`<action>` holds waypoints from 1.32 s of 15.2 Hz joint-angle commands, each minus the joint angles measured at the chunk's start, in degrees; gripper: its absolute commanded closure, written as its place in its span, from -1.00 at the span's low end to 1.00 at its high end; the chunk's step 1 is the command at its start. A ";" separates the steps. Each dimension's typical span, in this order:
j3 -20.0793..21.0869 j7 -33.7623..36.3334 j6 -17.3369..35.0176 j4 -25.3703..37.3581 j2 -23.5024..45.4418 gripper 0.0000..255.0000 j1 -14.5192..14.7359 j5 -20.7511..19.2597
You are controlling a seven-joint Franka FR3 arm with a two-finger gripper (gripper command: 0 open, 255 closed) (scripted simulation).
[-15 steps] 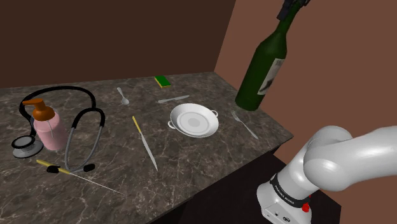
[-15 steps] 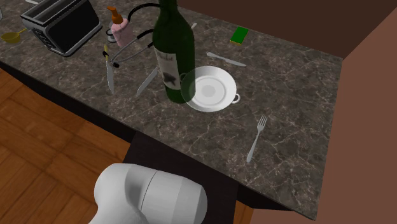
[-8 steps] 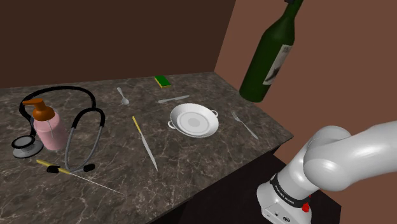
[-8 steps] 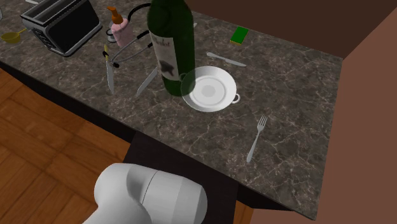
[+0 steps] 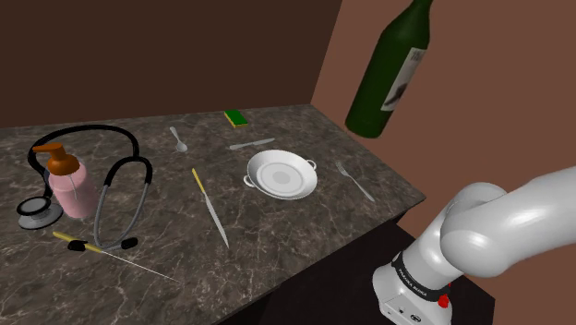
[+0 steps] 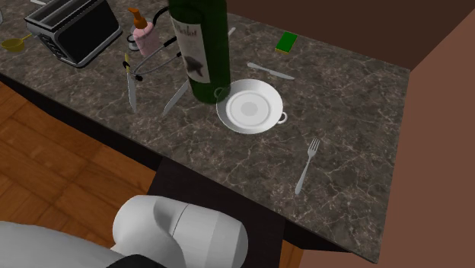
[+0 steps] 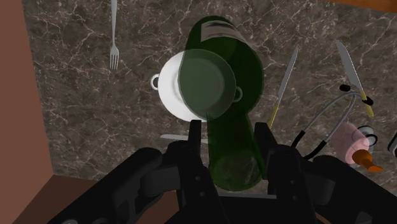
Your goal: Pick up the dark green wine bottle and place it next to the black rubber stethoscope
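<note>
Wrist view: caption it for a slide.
Gripper clasping a dark green bottle in the air above a counter with plate and fork.

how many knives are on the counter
3 knives: one near the green sponge, one between the plate and the stethoscope, one at the counter edge by the stethoscope's earpieces.

Your gripper [image 7: 229,127] is black all over: two flat, squared fingers [image 7: 197,143] rise from a broad, blocky hand housing [image 7: 149,184] with bevelled, faintly glossy edges just behind them. Farther back from the gripper, your arm [image 5: 503,226] is glossy white, built of thick rounded links with soft grey shading. At the end farthest from the gripper, a dark joint ring [image 5: 413,280] carries a line of tiny white lettering, too small to read. The white segment [image 5: 395,302] beyond it bears a small red dot [image 5: 444,301].
</note>
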 commanded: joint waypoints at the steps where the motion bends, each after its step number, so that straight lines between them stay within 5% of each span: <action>1: 1.46 1.82 2.26 -1.71 0.49 1.00 0.23 0.51; 10: 8.42 10.04 14.28 -8.57 5.44 1.00 1.61 1.78; 20: 15.64 19.00 25.23 -8.09 17.09 1.00 3.68 -0.31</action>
